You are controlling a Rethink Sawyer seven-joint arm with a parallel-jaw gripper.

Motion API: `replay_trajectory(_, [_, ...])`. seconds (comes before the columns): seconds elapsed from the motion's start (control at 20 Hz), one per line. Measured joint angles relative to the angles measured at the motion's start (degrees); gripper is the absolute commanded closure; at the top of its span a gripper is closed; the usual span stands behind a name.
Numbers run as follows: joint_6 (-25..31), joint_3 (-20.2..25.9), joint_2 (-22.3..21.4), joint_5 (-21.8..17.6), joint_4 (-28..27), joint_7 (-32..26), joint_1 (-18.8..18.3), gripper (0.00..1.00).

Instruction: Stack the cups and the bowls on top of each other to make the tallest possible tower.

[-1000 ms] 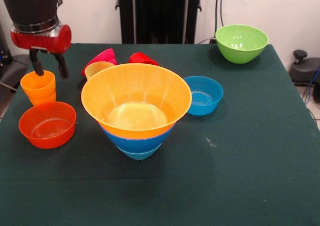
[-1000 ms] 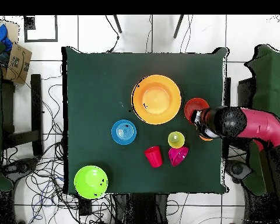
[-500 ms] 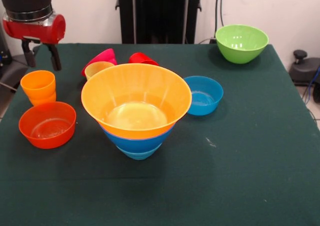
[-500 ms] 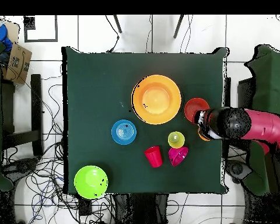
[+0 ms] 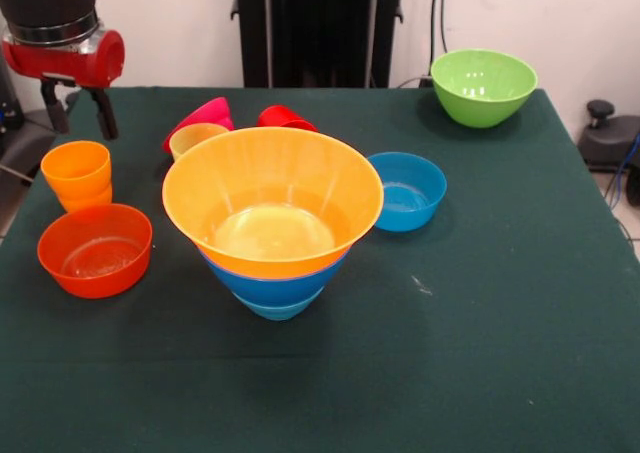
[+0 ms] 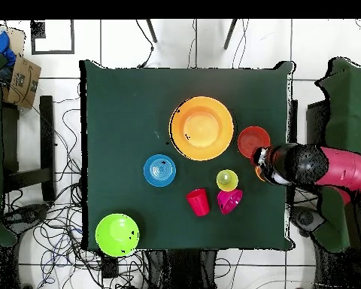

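The robot's hand (image 5: 76, 113) hangs open and empty above the orange cup (image 5: 77, 174) beside the bowl tower (image 5: 272, 218).

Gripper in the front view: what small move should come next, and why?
Probably straight back down over the orange cup. The gripper hangs open and empty just above it, and the cup stands upright and loose beside the shallow orange bowl, not yet on the tower.

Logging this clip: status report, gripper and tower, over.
Gripper open, empty, above the orange-yellow cup. Tower three bowls high, yellow-orange bowl on top. Shallow orange bowl sits right beside the cup; nothing else in the way.
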Motion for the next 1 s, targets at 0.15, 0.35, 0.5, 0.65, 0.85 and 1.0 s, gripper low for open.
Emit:
replay_trajectory(0.15, [-0.01,0.01,0.58,-0.06,0.01,0.00,-0.43,0.00])
replay_trajectory(0.35, [-0.01,0.00,1.66,-0.14,0.07,0.00,-1.07,0.00])
replay_trajectory(0.5, [-0.01,0.00,2.70,-0.24,0.09,0.00,-1.48,0.00])
replay_trajectory(0.65, [-0.01,0.00,3.46,-0.30,0.09,0.00,-1.72,0.00])
replay_trajectory(0.85, [-0.02,0.00,4.61,-0.46,0.10,0.00,-1.95,0.00])
replay_trajectory(1.0, [-0.08,0.00,5.07,-0.67,0.11,0.00,-1.94,0.00])
